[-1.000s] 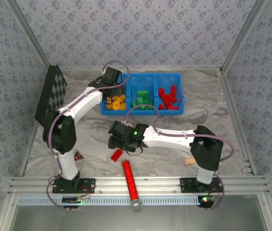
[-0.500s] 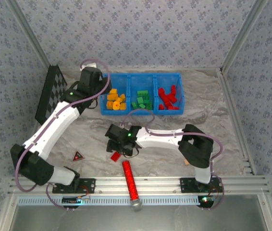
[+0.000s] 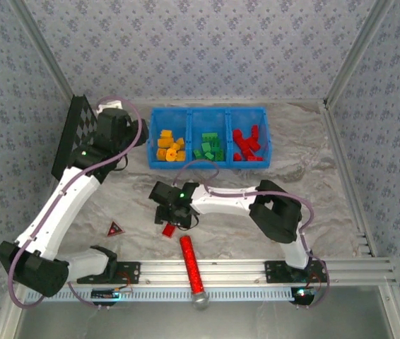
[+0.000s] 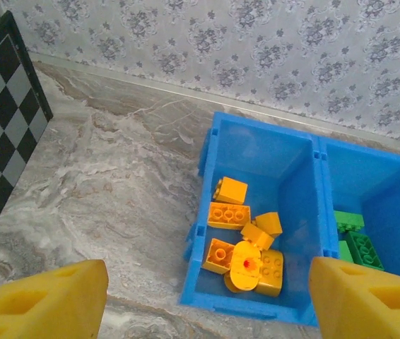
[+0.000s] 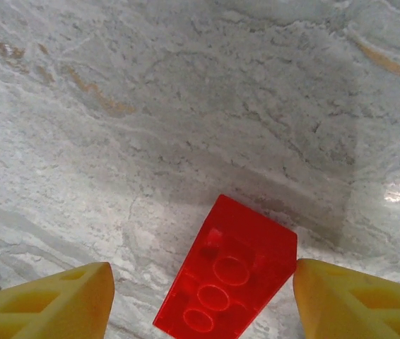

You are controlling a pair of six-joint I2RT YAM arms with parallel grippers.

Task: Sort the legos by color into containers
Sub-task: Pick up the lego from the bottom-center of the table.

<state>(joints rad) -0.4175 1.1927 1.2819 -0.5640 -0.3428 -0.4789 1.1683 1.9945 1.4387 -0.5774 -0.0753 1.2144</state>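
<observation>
Lego, red and opaque, lies flat on the marbled surface between my right fingers. They stand open on either side of it. The one on the right is at the brick's corner, and I cannot tell whether it touches. My left fingers hang open with nothing between them, above the surface between the checkered board and the left end of the blue bin. The bin's left compartment holds orange bricks, the middle one green bricks, and the right one red bricks.
</observation>
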